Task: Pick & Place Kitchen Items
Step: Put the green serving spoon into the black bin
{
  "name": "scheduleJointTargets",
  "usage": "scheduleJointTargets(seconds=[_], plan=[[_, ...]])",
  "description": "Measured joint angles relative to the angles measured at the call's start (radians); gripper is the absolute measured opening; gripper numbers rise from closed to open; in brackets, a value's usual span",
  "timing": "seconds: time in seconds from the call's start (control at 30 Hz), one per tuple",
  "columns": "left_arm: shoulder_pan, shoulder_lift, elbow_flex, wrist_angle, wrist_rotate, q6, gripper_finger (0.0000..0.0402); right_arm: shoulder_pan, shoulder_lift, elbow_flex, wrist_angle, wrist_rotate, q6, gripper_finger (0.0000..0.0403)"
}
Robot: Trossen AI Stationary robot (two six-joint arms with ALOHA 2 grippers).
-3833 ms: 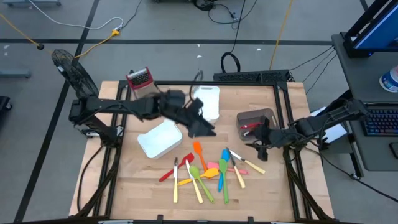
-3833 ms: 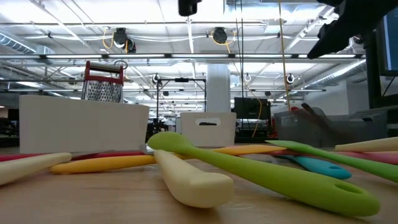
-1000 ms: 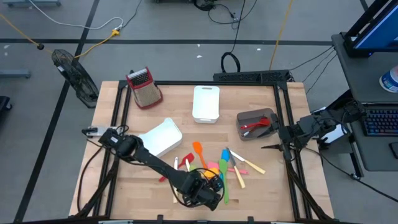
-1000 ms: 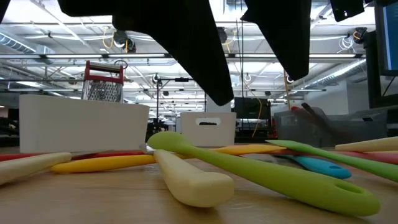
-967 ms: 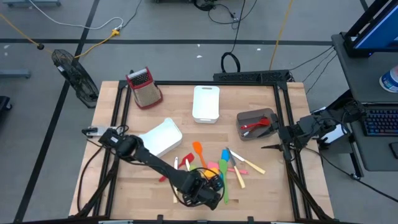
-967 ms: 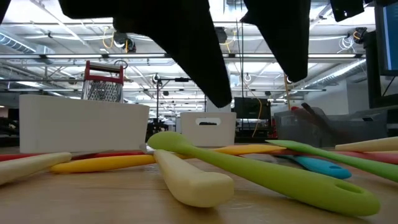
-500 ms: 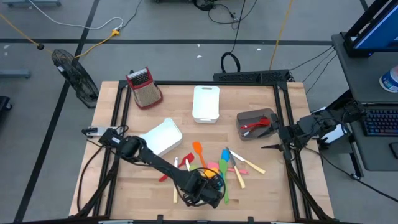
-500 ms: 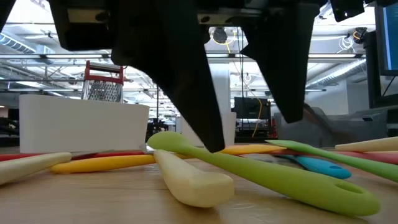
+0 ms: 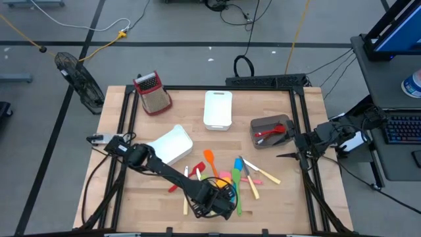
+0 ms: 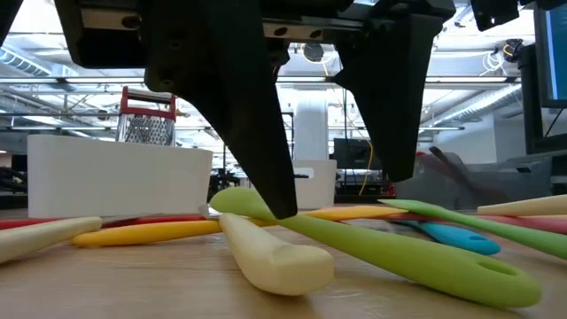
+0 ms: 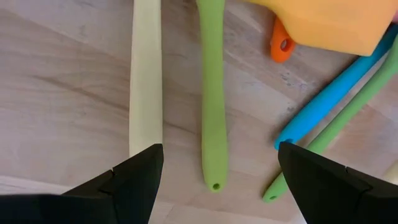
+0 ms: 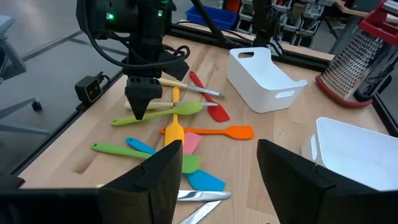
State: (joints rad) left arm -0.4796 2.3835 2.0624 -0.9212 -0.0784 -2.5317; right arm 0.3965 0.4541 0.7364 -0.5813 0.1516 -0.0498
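Observation:
The kitchen items lie scattered on the wooden table near its front edge: a green spoon [image 11: 212, 106], a cream handle [image 11: 146, 87], a blue utensil [image 11: 336, 93], an orange spatula [image 9: 210, 160], a pink one [image 9: 225, 179], and red [image 9: 176, 184] and yellow [image 9: 197, 192] pieces. My left gripper [image 11: 217, 186] points steeply down over them, open. Its fingers stand on either side of the green spoon's handle end [image 10: 337, 190], low over the table. My right gripper [image 9: 289, 156] waits open at the table's right edge, with nothing between its fingers.
A white bin [image 9: 170, 146] stands left of the utensils and a second white bin [image 9: 218, 108] at the far middle. A grey bin [image 9: 271, 130] at the right holds red utensils. A metal grater [image 9: 152, 92] with a red top stands at the far left.
My left gripper has sunk a long way toward the green spoon and turned a lot. Its fingers stay spread and now reach down beside the spoon in the low view. The utensils have not moved.

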Motion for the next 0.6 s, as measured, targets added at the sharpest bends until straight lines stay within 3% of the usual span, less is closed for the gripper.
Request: scheduleJointTargets(seconds=[0.6], plan=[[0.037, 0.0, 0.0, 0.01, 0.046, 0.021, 0.0324, 0.0, 0.0, 0.0, 0.0, 0.0, -0.001, 0.0201]])
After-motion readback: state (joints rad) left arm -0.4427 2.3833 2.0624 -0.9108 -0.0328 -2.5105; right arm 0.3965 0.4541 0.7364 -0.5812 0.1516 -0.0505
